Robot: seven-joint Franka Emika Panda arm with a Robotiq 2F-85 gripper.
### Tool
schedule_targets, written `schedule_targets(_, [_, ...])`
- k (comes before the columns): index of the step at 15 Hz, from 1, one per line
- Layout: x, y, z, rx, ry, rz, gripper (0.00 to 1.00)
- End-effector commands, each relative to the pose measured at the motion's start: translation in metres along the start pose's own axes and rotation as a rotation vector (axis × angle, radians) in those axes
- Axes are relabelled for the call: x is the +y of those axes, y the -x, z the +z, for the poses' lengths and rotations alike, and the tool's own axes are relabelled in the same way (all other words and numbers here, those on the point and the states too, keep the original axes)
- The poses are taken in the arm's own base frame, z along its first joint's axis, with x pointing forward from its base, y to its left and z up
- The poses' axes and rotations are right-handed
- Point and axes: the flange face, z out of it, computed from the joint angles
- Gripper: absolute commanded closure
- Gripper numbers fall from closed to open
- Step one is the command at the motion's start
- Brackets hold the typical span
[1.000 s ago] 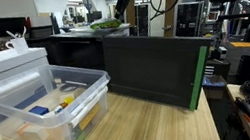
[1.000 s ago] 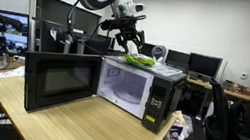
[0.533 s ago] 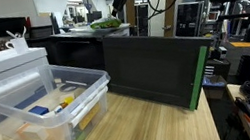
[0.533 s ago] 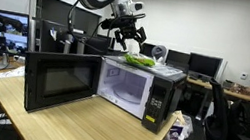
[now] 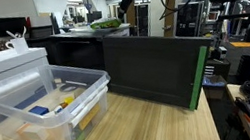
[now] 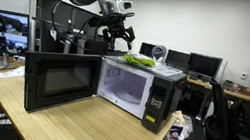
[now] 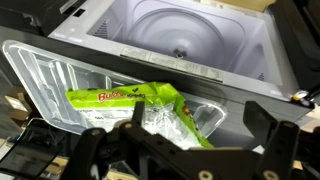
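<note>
In both exterior views an open-plan office holds a wooden table (image 6: 75,128) bearing a black microwave (image 6: 142,88) with its door (image 6: 57,82) swung open. On the microwave's top sits a clear plastic tray (image 7: 40,78) carrying a green snack bag (image 7: 140,98). The wrist view puts the bag just beneath the gripper (image 7: 180,150), its long axis running across from one finger toward the other, while the fingers (image 7: 92,150) are spread wide, empty and apart from the bag.

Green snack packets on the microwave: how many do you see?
1: the packet lies in the clear tray atop the microwave, below the gripper; more could hide under it.
</note>
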Motion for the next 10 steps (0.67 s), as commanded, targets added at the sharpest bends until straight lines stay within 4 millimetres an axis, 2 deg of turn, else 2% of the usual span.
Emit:
schedule_targets(1, [-0.025, 0.028, -0.025, -0.001, -0.065, -0.074, 0.00])
schedule_targets(5, [-0.048, 0.049, -0.037, -0.043, -0.145, -0.139, 0.00])
schedule_targets(10, [-0.075, 0.070, -0.033, -0.108, -0.236, -0.207, 0.00])
